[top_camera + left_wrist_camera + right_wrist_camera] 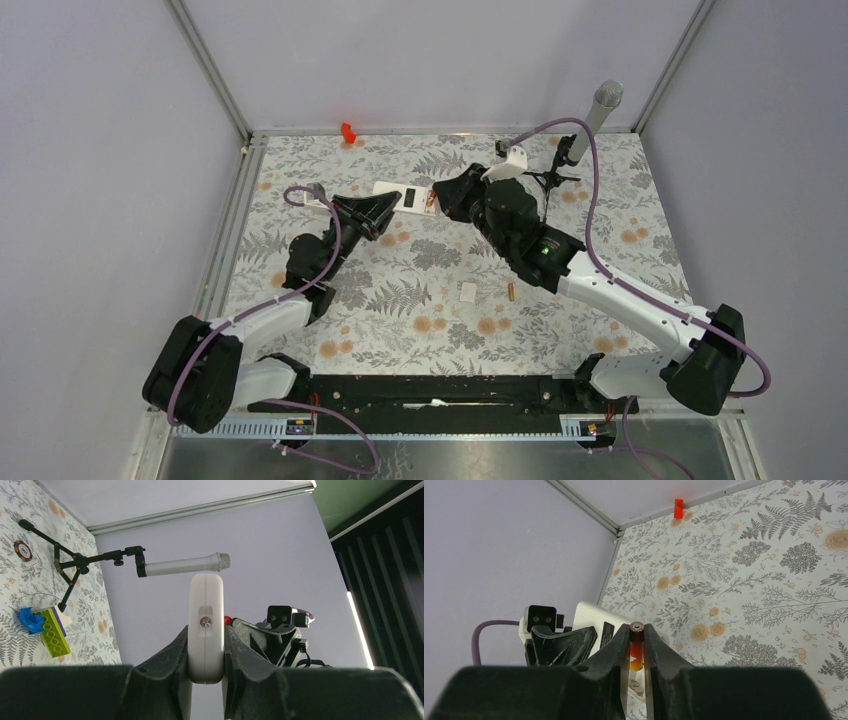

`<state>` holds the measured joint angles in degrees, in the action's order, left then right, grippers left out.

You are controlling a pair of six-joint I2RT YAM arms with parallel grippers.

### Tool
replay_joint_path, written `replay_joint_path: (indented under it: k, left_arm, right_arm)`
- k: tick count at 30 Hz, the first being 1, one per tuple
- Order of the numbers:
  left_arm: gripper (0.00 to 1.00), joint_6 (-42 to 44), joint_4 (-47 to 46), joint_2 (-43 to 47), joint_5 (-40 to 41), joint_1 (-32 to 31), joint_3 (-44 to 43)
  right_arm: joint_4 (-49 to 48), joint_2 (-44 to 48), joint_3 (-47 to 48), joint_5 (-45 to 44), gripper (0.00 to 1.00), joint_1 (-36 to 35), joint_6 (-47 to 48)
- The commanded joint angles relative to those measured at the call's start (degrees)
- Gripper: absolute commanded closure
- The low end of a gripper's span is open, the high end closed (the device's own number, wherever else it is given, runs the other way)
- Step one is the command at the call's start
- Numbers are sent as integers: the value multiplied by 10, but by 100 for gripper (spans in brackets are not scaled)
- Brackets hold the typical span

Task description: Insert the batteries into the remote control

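Left gripper clamped on remote control, seen edge-on. Right gripper pinches battery just beside remote. Only top view shows second battery on table, nearer the robot than right gripper.

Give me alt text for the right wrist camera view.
The right gripper is clamped on an orange battery. Just beyond, the left gripper holds the white remote control, with the floral-patterned table behind.
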<state>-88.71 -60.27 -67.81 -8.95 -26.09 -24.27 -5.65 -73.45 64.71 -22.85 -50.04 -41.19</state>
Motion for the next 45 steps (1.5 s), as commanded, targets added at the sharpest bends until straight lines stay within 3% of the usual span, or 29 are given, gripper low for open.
replay_joint_path:
  k: [1, 9, 17, 23, 45]
  left_arm:
    - [100, -28, -109, -21, 10, -6, -15]
    - [100, -25, -118, -23, 16, -12, -15]
    - [100, -33, -129, -31, 15, -16, -19]
    - [100, -38, -133, -33, 19, -17, -15]
    - [100, -78, -132, -40, 58, -18, 5]
  right_arm:
    - [23, -8, 30, 16, 80, 1, 6]
    - [53, -13, 39, 17, 80, 0, 22]
    - [100, -34, 70, 28, 71, 0, 24]
    - [112, -32, 75, 3, 69, 0, 22]
    - [108, -8, 69, -44, 62, 0, 0]
